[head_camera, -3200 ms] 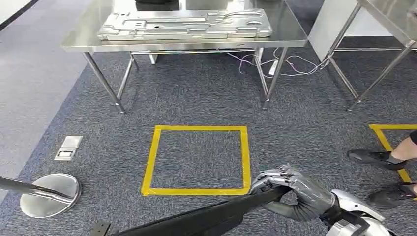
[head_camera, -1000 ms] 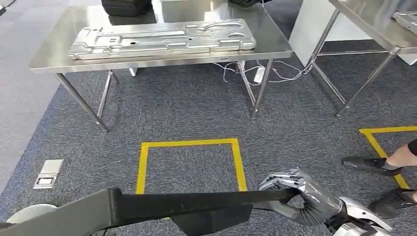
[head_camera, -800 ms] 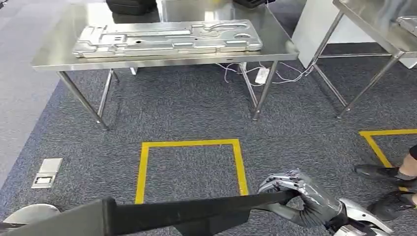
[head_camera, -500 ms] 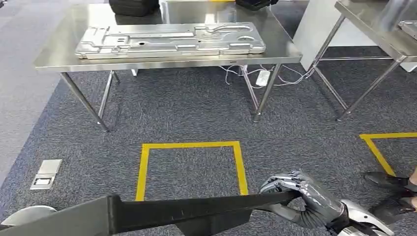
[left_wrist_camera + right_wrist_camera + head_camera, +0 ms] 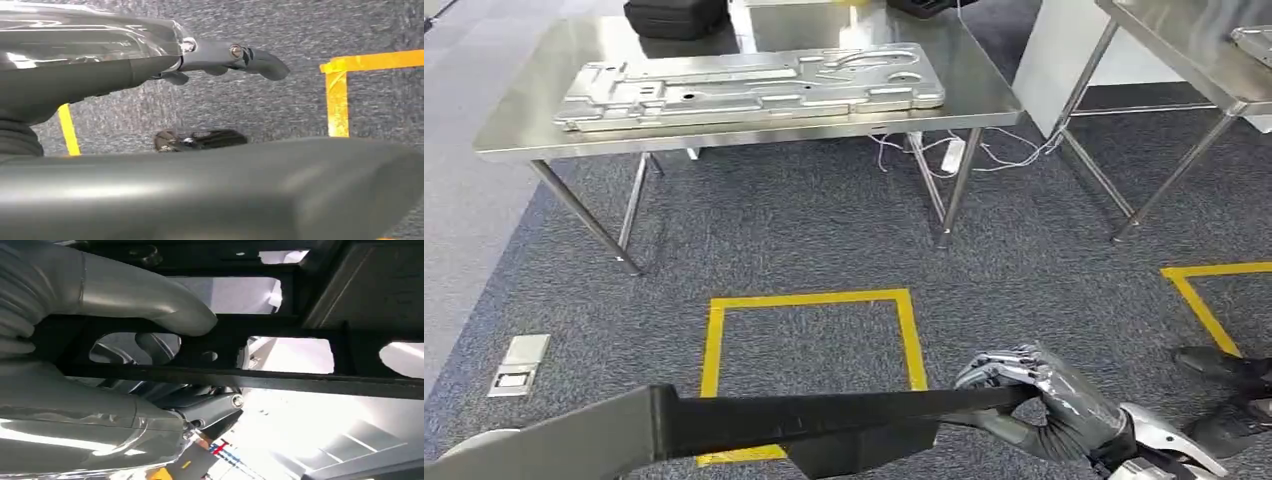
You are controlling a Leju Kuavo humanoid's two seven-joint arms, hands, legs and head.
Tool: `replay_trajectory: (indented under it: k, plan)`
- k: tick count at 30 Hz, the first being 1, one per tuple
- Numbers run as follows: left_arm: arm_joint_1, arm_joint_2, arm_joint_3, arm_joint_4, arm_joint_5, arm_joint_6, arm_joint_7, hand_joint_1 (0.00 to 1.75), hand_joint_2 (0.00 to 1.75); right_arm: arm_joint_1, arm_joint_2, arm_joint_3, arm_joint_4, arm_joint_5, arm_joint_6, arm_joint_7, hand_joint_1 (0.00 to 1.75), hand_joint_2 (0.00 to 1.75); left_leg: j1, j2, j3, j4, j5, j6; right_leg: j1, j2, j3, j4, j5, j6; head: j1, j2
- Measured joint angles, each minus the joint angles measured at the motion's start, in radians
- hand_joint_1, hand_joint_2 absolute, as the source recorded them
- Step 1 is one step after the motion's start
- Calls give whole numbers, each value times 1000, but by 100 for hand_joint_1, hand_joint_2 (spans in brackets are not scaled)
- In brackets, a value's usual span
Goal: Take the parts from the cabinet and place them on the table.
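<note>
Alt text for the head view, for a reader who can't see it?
The robot's right hand grips one end of a long dark part held low over grey carpet with a yellow tape square; ahead stands a steel table bearing a large stamped metal panel.

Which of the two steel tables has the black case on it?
The nearer table, the one bearing the large stamped metal panel; the black case sits on its far edge.

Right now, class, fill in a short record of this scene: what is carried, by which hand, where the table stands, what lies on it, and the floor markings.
carried part: long black part, held level, low across the head view
right hand: right hand grips one end of the part
left hand: left hand, fingers extended above the part; grip cannot be told
table: steel table ahead, across the carpet
on table: large pressed metal panel, lying flat
floor marking: yellow tape square between robot and table
</note>
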Motion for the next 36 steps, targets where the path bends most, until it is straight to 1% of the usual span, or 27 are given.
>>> replay_trajectory:
  k: [1, 3, 4, 6, 7, 8, 9, 11, 12, 13, 14, 16, 17, 18, 21, 22, 23, 24, 26, 27, 28, 29, 31, 32, 33, 34, 36]
  plan:
    - [0, 3, 0, 0, 0, 0, -1, 0, 175, -3, -1, 0, 2, -1, 0, -3, 175, 175, -2, -1, 36, -90, 48, 8, 0, 0, 8, 0, -5, 3, 0, 0]
    - [-3, 6, 3, 0, 1, 0, -4, 0, 175, -10, -4, 0, 5, -3, 0, -6, 175, 175, -9, -2, 55, -124, 27, 16, 3, 2, 7, 1, -10, 13, 0, 0]
    - [-5, 8, 3, 0, 1, 0, -4, 0, 175, -11, -4, 0, 6, -4, 0, -7, 175, 175, -11, -3, 52, -122, 24, 15, 2, 1, 5, -1, -9, 18, 0, 0]
    - [-5, 10, 6, 0, 1, 1, -5, 0, 175, -14, -8, 0, 9, -7, 0, -12, 175, 175, -11, -4, 55, -131, 25, 25, 2, 0, 13, -11, -8, 32, 0, 0]
    - [-5, 11, 6, 0, 2, 1, -6, 0, 175, -16, -10, 0, 10, -9, 0, -14, 175, 175, -3, -2, 64, -143, 31, 33, -1, 0, 16, -6, -18, 35, 0, 0]
    - [-8, 12, 7, 0, 3, 2, -7, 0, 175, -18, -11, 0, 11, -11, 0, -15, 175, 175, -3, -2, 69, -148, 31, 38, 2, 0, 5, 24, -37, 35, 0, 0]
    - [-11, 13, 8, 0, 3, 2, -7, 0, 175, -20, -12, 0, 12, -12, 0, -15, 175, 175, -2, -2, 71, -148, 30, 42, 2, 0, -25, 82, -69, 35, 1, 0]
    - [-13, 13, 8, 0, 0, 2, -6, 0, 175, -19, -11, 3, 19, -16, 0, -16, 175, 175, -4, -1, 74, -148, 26, 47, 2, 0, -106, 230, -125, 38, 1, 0]
    - [-13, 13, 8, 0, 0, 2, -4, 0, 175, -18, -11, 3, 23, -18, 0, -17, 175, 175, -4, -1, 77, -148, 23, 47, 2, 0, -135, 274, -126, 40, 1, 0]
    - [-13, 13, 8, 0, 0, 2, -2, 0, 175, -19, -11, 4, 27, -20, 0, -19, 175, 175, -4, -1, 82, -148, 20, 46, 2, 0, -138, 264, -102, 42, 1, 0]
    - [-13, 13, 8, 0, -1, 2, -2, 0, 175, -19, -10, 6, 29, -22, 0, -22, 175, 175, -3, -2, 88, -148, 15, 44, 1, -1, -120, 212, -57, 44, 1, 0]
    - [-13, 13, 8, 0, -3, 1, -1, 0, 175, -19, -10, 8, 31, -23, 0, -26, 175, 175, -2, -3, 105, -147, 2, 34, 1, -2, -51, 47, 41, 44, 1, 0]
    - [-14, 14, 8, 0, -4, 1, 0, 0, 175, -19, -9, 9, 34, -23, 0, -29, 175, 175, -4, -3, 109, -148, -3, 28, 2, -4, -36, 22, 28, 38, 0, 0]
    - [-16, 16, 8, 0, -5, 1, 0, 0, 175, -18, -7, 10, 35, -23, 0, -33, 175, 175, -9, -4, 105, -142, -8, 21, 6, -1, -29, -2, 25, 31, 0, 0]
    - [-20, 18, 8, 0, -8, 1, 0, 0, 175, -13, -4, 10, 36, -23, -1, -34, 175, 175, -6, -3, 110, -150, -9, 13, 9, 1, -32, 2, 21, 15, 0, 0]
    - [-22, 21, 8, 0, -10, 1, 0, 0, 175, -13, -2, 10, 36, -23, -1, -34, 175, 175, -6, -3, 112, -147, -17, 6, 2, 0, -27, -3, 22, 9, 0, 0]
    - [-24, 21, 6, 0, -13, 0, -1, 0, 175, -14, -2, 10, 36, -23, -1, -34, 175, 175, -5, -3, 103, -122, -31, -1, 1, -1, -24, -3, 19, 4, -1, 0]
    - [-26, 21, 6, 0, -14, 0, -1, 0, 175, -14, 0, 11, 36, -23, -1, -35, 175, 175, -2, -3, 73, -64, -61, -6, 1, -3, -21, -3, 16, -2, 0, 0]
    - [-25, 23, 6, 0, -16, 0, -1, 0, 175, -13, 2, 12, 36, -23, -1, -35, 175, 175, 0, -3, -15, 94, -120, -12, 2, -4, -17, -3, 9, -8, 0, 0]
    - [-24, 23, 6, 0, -16, -5, -1, 0, 175, -12, 3, 12, 37, -23, -1, -35, 175, 175, 0, -3, -48, 143, -122, -13, 2, -3, -13, -3, 5, -8, 0, 0]
    - [-24, 23, 6, 0, -18, -8, -1, 0, 175, -12, 5, 12, 37, -23, -1, -35, 175, 175, -1, -3, -61, 148, -105, -13, 2, -2, -7, -3, 0, -8, 0, 0]
    - [-24, 23, 5, 0, -19, -10, -1, 0, 175, -12, 6, 13, 37, -22, -1, -35, 175, 175, -1, -3, -52, 109, -64, -9, 3, -1, 3, -3, -6, -7, 0, 0]
    - [-25, 23, 3, 0, -21, -14, -1, 0, 175, -13, 7, 12, 37, -22, -1, -35, 175, 175, -3, -4, 5, -48, 51, 6, 4, 0, 28, -3, -21, -4, 0, 0]
    - [-24, 25, 3, 0, -21, -14, -1, 0, 175, -12, 8, 13, 37, -22, -1, -35, 175, 175, -8, -5, 21, -84, 62, 15, 1, 1, 33, -7, -26, -2, 0, 0]
    - [-25, 26, 2, 0, -22, -16, 0, 0, 175, -14, 9, 13, 37, -20, -1, -35, 175, 175, -14, -5, 20, -92, 62, 21, 7, 3, 30, -5, -29, 4, -2, 0]
    - [-26, 26, -2, 0, -24, -17, 0, 0, 175, -12, 10, 12, 37, -16, -1, -35, 175, 175, -17, -5, 27, -109, 49, 26, 1, 3, 26, -7, -28, 10, -1, 0]
    - [-29, 27, -6, 0, -24, -17, 1, 0, 175, -11, 11, 10, 36, -9, -1, -34, 175, 175, -19, -5, 28, -120, 33, 34, 1, 1, 25, -14, -31, 22, -1, 0]
